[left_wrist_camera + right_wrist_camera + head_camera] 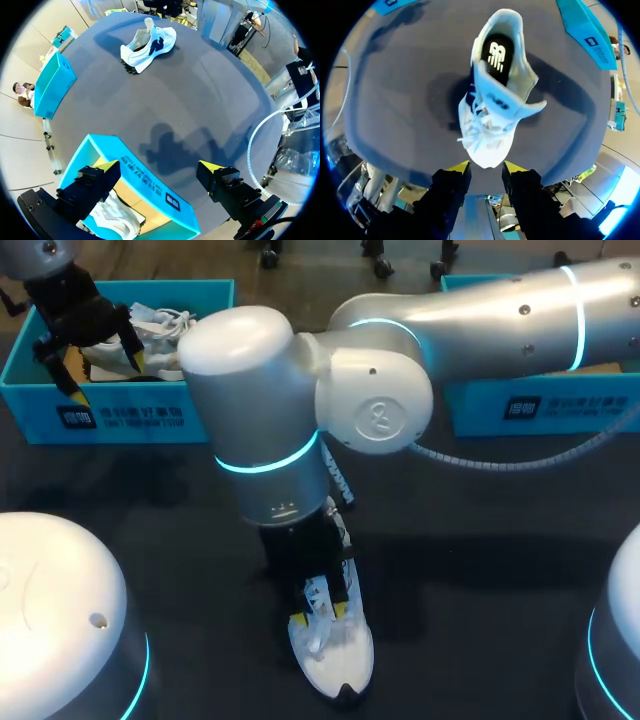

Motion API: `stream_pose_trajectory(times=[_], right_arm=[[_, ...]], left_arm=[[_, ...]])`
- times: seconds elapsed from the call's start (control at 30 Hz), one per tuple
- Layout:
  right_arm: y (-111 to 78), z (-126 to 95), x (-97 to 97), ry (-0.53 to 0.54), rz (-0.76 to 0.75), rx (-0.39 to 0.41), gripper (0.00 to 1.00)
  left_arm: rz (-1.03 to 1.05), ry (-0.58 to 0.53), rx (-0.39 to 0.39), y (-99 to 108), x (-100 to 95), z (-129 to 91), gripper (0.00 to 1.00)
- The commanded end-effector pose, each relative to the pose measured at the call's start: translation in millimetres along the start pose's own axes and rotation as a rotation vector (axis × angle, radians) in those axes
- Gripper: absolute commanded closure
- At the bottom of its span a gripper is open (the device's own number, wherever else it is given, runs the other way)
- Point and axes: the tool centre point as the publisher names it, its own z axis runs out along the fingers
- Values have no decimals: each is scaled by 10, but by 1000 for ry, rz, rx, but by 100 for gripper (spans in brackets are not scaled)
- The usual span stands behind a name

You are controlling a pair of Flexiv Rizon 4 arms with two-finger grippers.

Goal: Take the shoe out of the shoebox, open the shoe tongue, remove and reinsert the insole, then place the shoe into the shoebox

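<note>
Hanging over the shoe [492, 100], the right gripper [486, 169] has its yellow-tipped fingers a little apart, and I see nothing pinched between them. The toe lies just ahead of the tips. In the head view the right arm [300, 410] hides the heel half of the shoe, so only the laces and the dark-tipped toe can be seen.

The shoe is white with dark blue sides. It stands on the dark table [480, 570] in the near middle, toe toward the near edge. A white flap, probably the tongue, is turned out to one side. The black insole [497, 57] lies inside and carries a white logo.

At the far left the left gripper [160, 167] hovers above the teal shoebox [150, 187], fingers spread wide, holding nothing. A second white shoe [117, 220] lies inside, partly hidden by one finger. The box wall carries dark print. Another teal box [540, 405] at the far right is partly covered by the arm.
</note>
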Motion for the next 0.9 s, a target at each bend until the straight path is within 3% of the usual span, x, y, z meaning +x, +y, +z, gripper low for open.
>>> stream_pose_trajectory(times=[0.03, 0.4, 0.7, 0.9], right_arm=[[28, -13, -11, -62, 176, 6, 60], [440, 159, -150, -32, 117, -62, 67], [823, 265, -211, -8, 91, -52, 74], [808, 140, -233, -29, 91, -65, 75]], left_arm=[[0, 3, -1, 3, -5, -4, 0], [0, 3, -1, 3, -5, -4, 0], [0, 3, -1, 3, -5, -4, 0], [0, 3, -1, 3, -5, -4, 0]])
